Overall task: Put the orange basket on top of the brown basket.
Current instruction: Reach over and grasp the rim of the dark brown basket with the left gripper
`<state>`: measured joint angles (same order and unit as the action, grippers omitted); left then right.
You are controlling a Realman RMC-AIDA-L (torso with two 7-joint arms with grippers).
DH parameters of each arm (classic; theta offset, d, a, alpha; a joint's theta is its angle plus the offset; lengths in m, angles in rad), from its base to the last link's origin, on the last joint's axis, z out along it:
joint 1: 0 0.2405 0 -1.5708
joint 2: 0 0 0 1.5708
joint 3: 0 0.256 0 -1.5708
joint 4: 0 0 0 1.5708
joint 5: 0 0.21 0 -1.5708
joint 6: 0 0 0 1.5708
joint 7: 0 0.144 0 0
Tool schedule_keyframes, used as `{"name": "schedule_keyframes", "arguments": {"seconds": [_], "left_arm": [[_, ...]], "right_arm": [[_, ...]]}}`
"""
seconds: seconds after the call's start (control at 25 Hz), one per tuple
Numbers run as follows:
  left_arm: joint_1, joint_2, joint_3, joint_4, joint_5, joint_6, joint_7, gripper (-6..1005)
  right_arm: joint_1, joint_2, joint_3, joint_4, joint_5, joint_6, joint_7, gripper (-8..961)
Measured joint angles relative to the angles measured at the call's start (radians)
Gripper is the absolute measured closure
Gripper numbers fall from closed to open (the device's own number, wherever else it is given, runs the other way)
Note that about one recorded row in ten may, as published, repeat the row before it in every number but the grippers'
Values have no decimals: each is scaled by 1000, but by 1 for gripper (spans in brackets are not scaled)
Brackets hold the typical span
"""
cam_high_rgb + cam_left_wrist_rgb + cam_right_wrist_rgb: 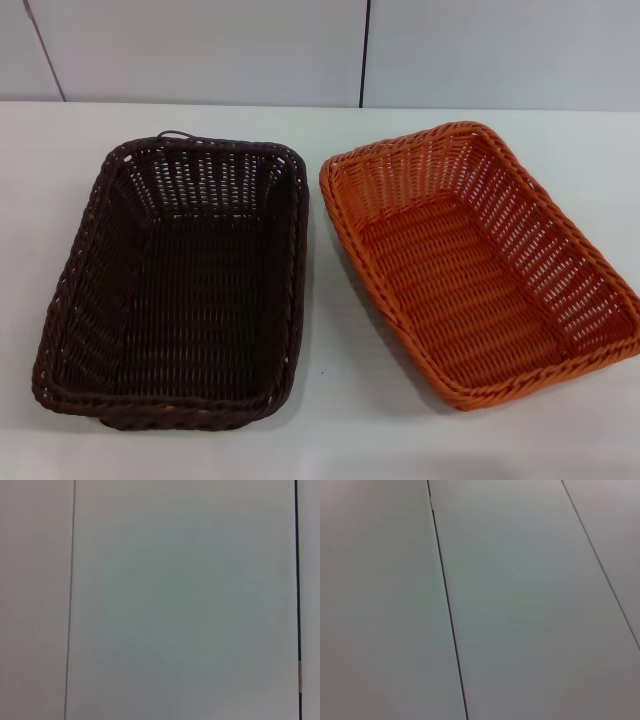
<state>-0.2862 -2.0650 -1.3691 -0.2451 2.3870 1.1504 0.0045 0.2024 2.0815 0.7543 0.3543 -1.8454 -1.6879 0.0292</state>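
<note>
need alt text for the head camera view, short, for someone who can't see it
A very dark brown rectangular woven basket and a bright orange rectangular woven basket sit side by side, apart, on a white table, the brown one on the robot's left. Both are empty and upright; the orange one is angled slightly. No arm or gripper is in view.

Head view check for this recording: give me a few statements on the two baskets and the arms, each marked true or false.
1. The orange basket sits on the brown basket. False: they stand side by side on the table.
2. The brown basket is on the robot's left. True.
3. Both baskets are empty. True.
4. The right tool grips the orange basket's rim. False: no tool is in view.
5. The baskets touch. False: a strip of table shows between them.
</note>
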Motion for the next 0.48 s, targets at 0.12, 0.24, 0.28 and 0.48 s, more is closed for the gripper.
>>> {"name": "schedule_keyframes", "arguments": {"seconds": [0.12,0.24,0.28,0.48], "left_arm": [[-4,1,0,-1,2,2,0,180],[-5,1,1,-5,3,4,0,186],[-4,1,3,-16,4,1,0,188],[23,32,25,-158,25,-142,0,199]], "right_arm": [[0,0,-2,-2,0,1,0,134],[0,0,-3,-3,0,5,0,134],[0,0,-3,-3,0,10,0,134],[2,0,1,-4,0,14,0,133]]}}
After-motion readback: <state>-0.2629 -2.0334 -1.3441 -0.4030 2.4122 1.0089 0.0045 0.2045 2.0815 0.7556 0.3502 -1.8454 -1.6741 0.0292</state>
